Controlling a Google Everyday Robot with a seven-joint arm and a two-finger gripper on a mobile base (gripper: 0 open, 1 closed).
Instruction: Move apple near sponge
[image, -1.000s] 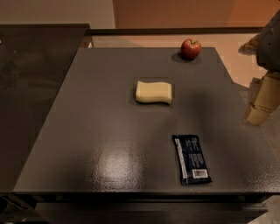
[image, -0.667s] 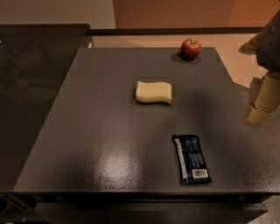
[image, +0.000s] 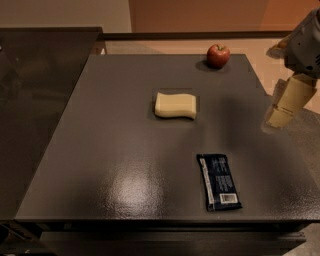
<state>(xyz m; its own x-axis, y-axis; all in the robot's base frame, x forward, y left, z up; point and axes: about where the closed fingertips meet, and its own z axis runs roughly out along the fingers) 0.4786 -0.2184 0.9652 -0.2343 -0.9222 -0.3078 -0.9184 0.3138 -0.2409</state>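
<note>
Fingers (image: 290, 100) at right edge, wide open; apple (image: 218, 55) upper right on worktop (image: 125, 175), sponge (image: 175, 105) near centre.

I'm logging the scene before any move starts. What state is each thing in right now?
apple: stem up, at the far edge of the table, untouched, apart from the sponge.
sponge: lying flat mid-table, nothing on it.
snack wrapper: lying flat near the front edge.
pincer: in the air past the table's right edge, touching nothing.
</note>
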